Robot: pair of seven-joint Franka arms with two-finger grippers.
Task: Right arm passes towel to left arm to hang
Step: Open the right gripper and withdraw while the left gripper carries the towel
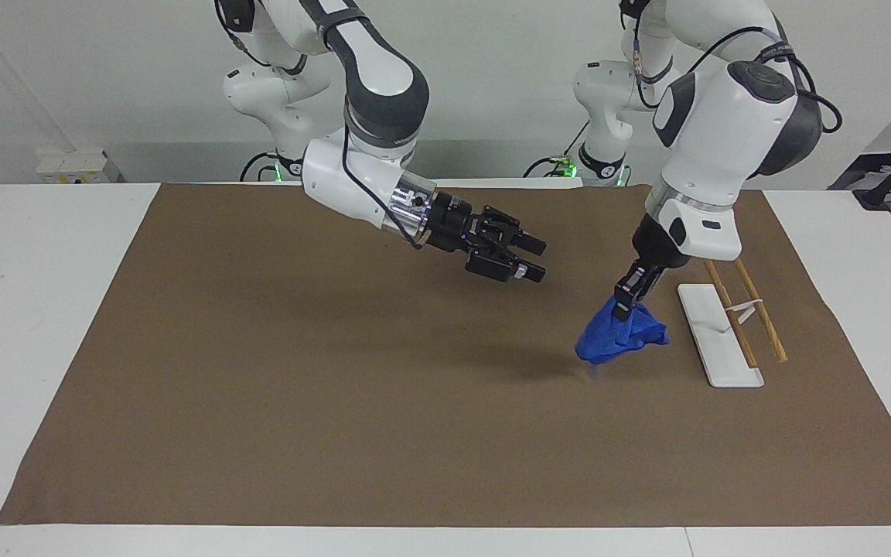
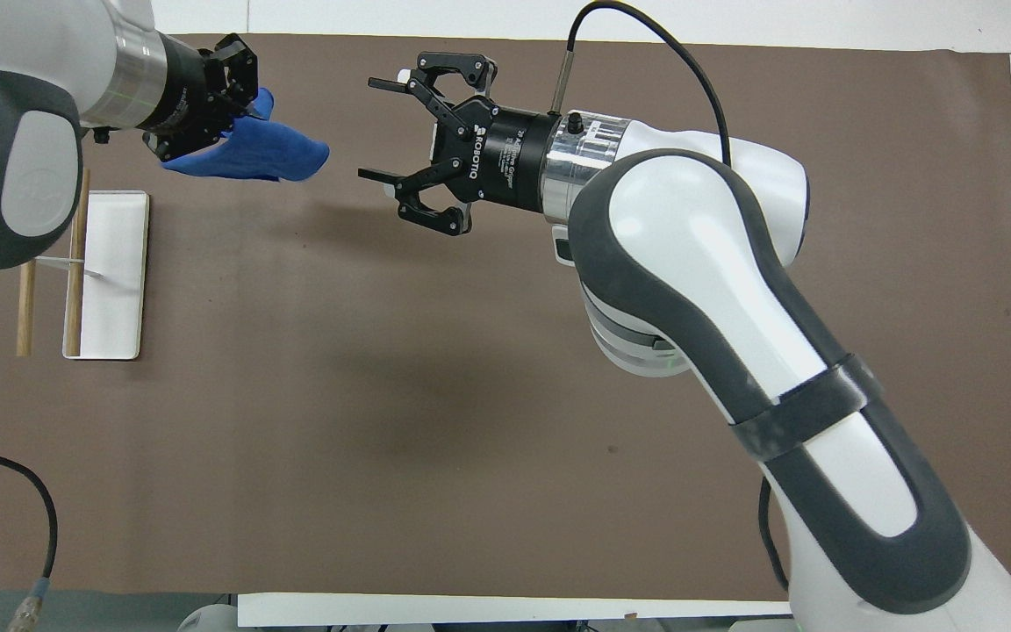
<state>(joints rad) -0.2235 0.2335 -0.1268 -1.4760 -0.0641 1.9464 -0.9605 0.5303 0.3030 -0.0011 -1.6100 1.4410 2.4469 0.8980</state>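
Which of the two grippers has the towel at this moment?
The left gripper, shut on the blue towel, which hangs over the mat beside the white rack. The right gripper is open and empty.

Right gripper (image 1: pixel 534 259) at frame centre, fingers spread wide; left gripper (image 1: pixel 622 309) right of it, pointing down, pinched closed

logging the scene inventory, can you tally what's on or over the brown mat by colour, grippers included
blue: 1, the towel, held up by the left gripper
black: 2, the left gripper and the right gripper, which is open over the mat
white: 1, the rack base
wood-coloured: 2, the rods of the rack
total: 6
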